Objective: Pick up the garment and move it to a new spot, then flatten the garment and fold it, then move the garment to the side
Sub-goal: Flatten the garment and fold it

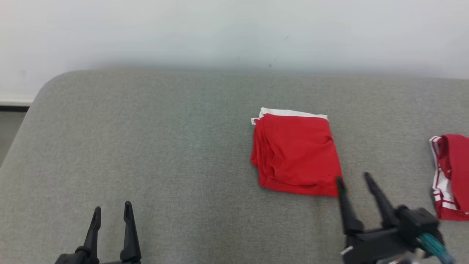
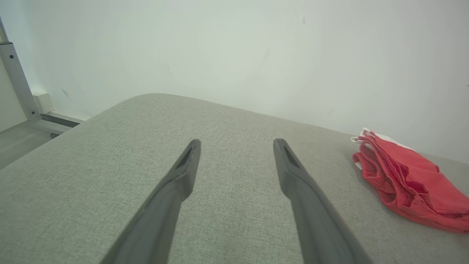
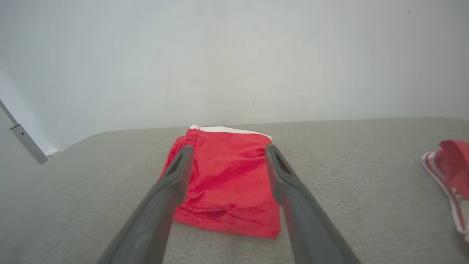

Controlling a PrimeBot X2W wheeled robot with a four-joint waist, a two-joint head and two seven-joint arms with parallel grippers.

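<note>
The right tool [image 1: 352, 178] is wide open and holds nothing; it should pinch every layer of the garment [image 1: 296, 154].

Grey upholstered surface [image 1: 146, 146], white wall [image 1: 220, 33]

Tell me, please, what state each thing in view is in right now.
Red garment: folded into a compact rectangle, lying flat on the grey cushion, white band at its far edge.
Red-and-white striped garment: folded, lying apart to the right.
Left end effector: open, empty, above bare cushion.
Right end effector: open, empty, tips beside the red garment's near right corner.
</note>
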